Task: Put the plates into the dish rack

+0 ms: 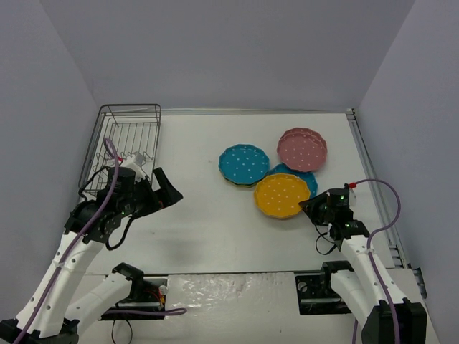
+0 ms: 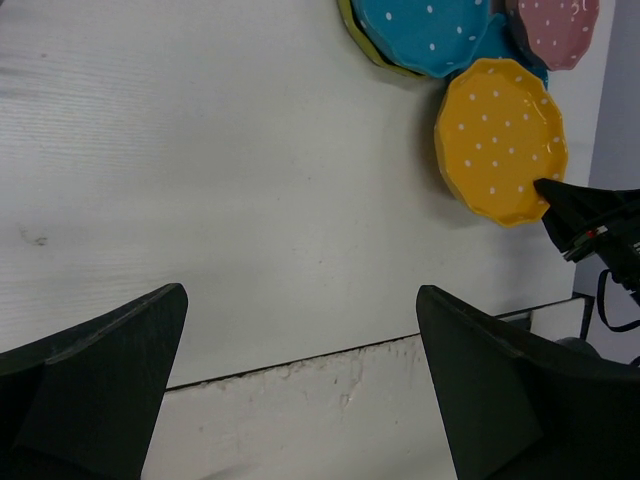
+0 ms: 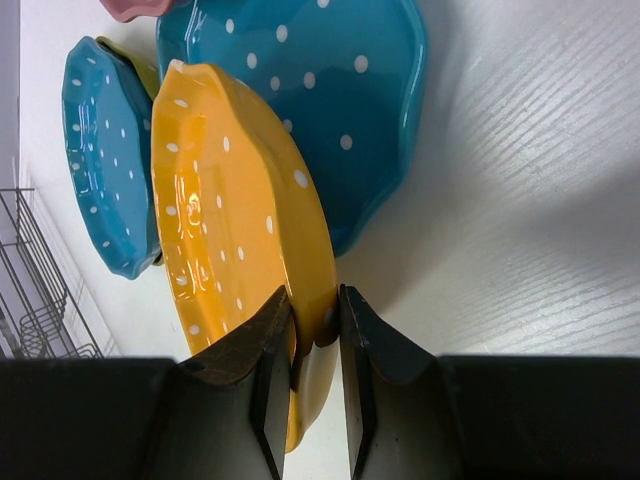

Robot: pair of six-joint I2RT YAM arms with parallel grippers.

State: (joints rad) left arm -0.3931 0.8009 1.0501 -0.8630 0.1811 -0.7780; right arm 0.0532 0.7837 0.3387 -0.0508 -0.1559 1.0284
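My right gripper [image 3: 313, 305] is clenched on the near rim of the orange-yellow, white-dotted scalloped round plate [image 3: 225, 190], which lies partly over a teal-blue dotted plate [image 3: 340, 90] beyond my fingers. My left gripper [image 2: 300, 295] gapes wide, holding nothing, with the dark wire dish rack [image 1: 128, 136] close beside it.

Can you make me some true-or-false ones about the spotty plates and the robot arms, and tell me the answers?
1. The right end effector pinches the rim of the orange plate. True.
2. The left end effector holds a pink plate. False: it is open and empty, above the bare table.
3. The dish rack has plates in it. False: no plate is in it.
4. The pink plate lies farther back than the orange plate. True.
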